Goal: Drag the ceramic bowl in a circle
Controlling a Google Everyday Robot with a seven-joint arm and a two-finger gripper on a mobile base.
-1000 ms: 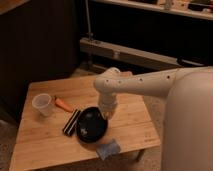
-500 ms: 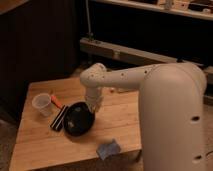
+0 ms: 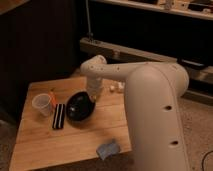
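The ceramic bowl (image 3: 79, 107), round, shallow and glossy black, sits on the wooden table (image 3: 75, 137) a little left of centre. My gripper (image 3: 94, 97) reaches down from the white arm onto the bowl's far right rim and is shut on that rim. The arm's wrist hides the exact contact point.
A translucent white cup (image 3: 42, 104) stands left of the bowl, with an orange object (image 3: 52, 96) behind it. A black rectangular bar (image 3: 59, 116) lies right beside the bowl's left edge. A blue cloth (image 3: 108, 148) lies near the front edge. A small white item (image 3: 116, 87) sits at the back right.
The bowl has moved with my gripper, first left across the table, then toward the back. It now sits closer to the cup.
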